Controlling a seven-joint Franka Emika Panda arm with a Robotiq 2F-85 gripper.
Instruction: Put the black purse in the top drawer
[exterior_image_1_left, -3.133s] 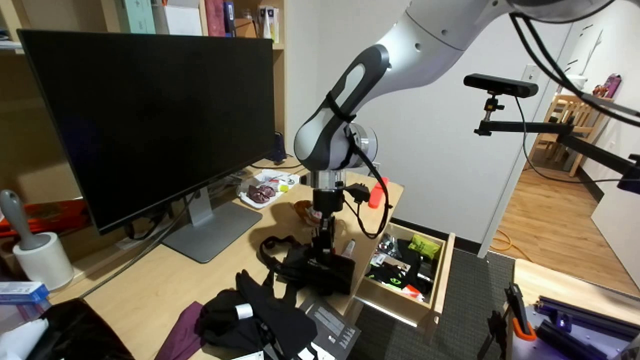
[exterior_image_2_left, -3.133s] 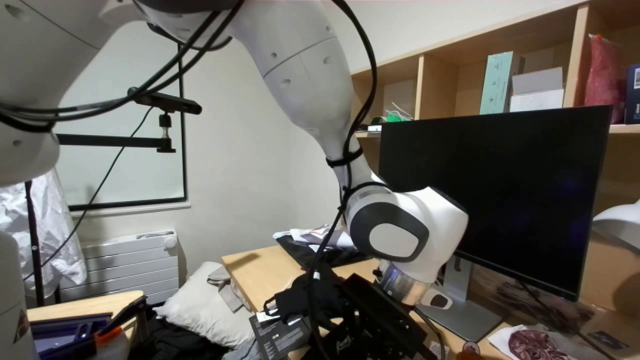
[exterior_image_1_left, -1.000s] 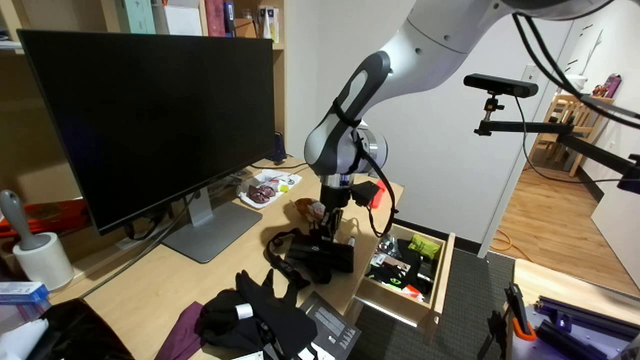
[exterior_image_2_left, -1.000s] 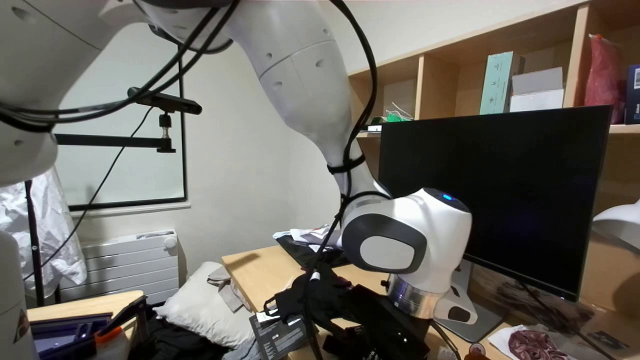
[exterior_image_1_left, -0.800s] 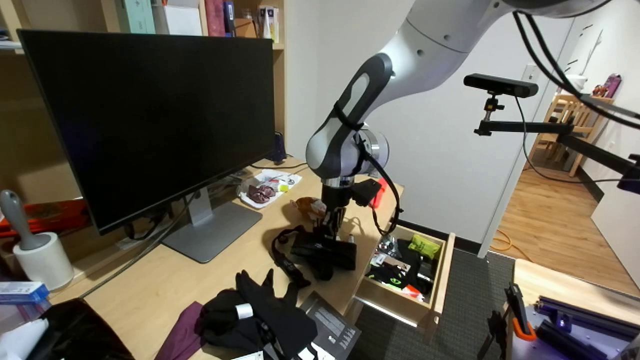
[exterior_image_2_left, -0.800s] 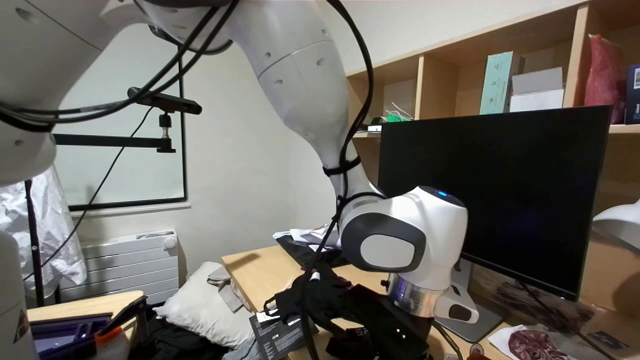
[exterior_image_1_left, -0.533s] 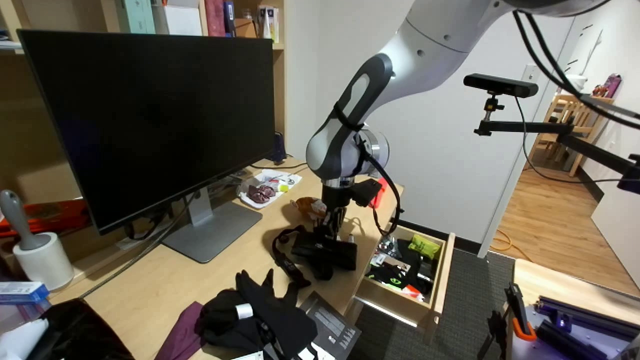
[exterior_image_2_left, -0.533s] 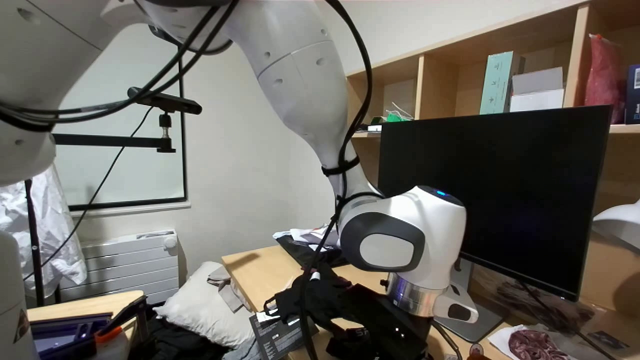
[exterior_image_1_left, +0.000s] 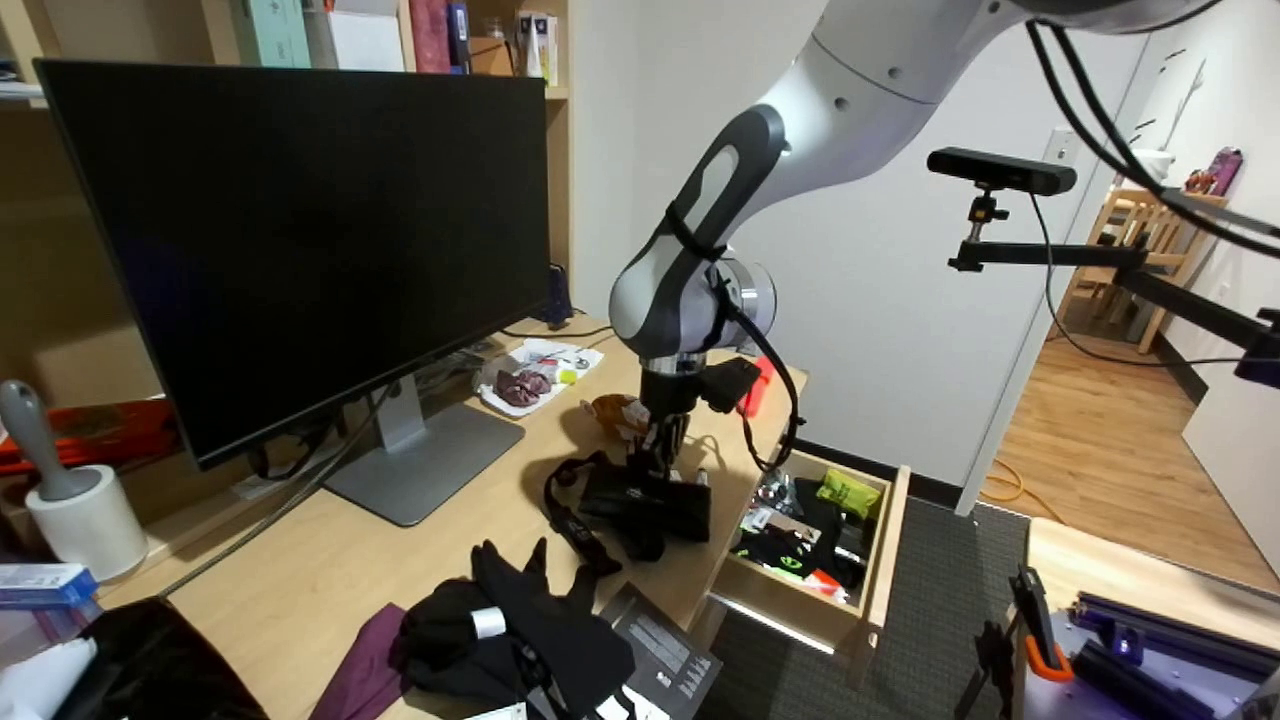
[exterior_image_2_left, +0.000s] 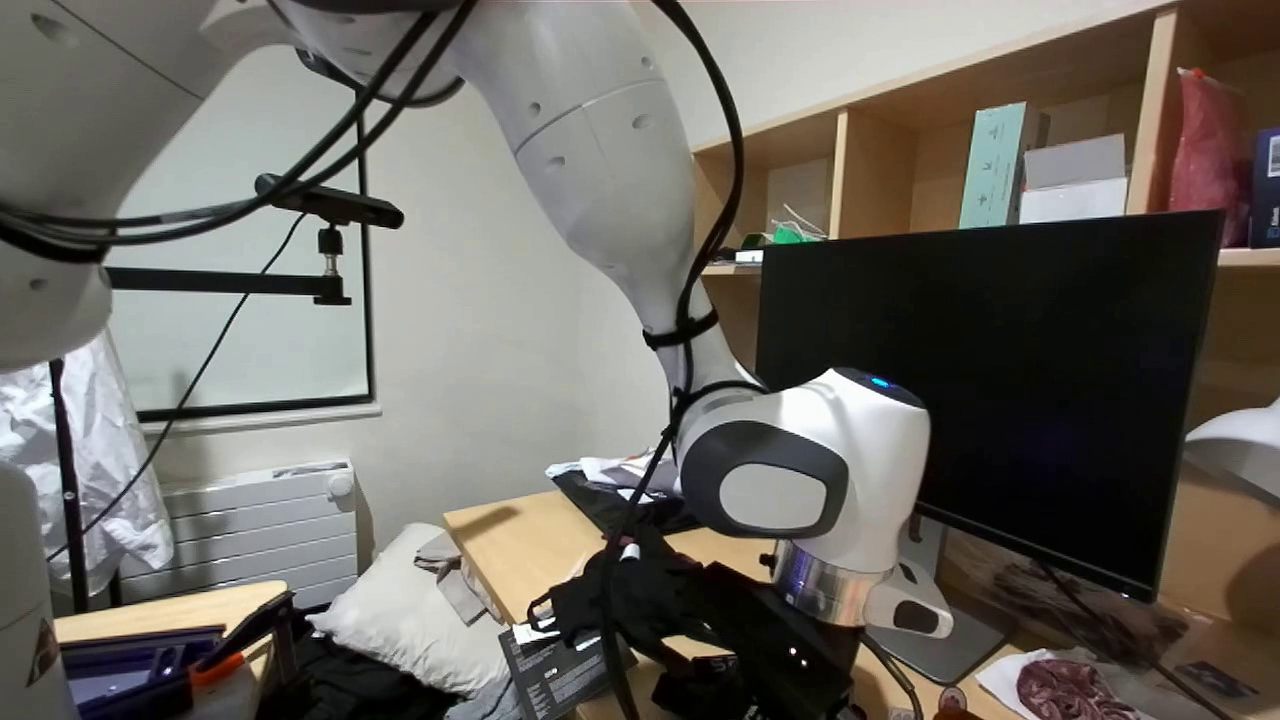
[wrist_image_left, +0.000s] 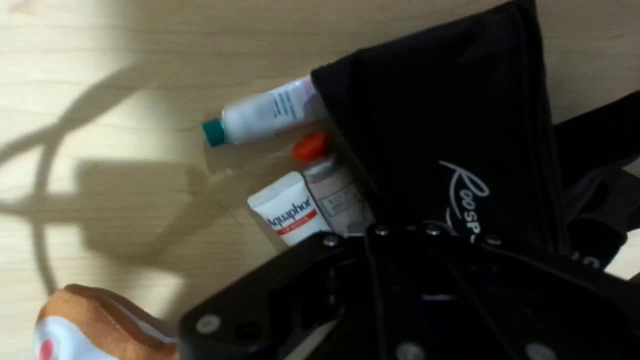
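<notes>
Gripping black purse (wrist_image_left: 445, 135), top drawer (exterior_image_1_left: 885, 555) open

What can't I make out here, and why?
Wrist view: the end of the lettering on the black purse, covered by the hand.
Wrist view: print on the teal-capped tube, blurred.
In an exterior view: most contents of the top drawer, overlapping and too small.
All views: whether the hand grips the purse; black on black.
</notes>
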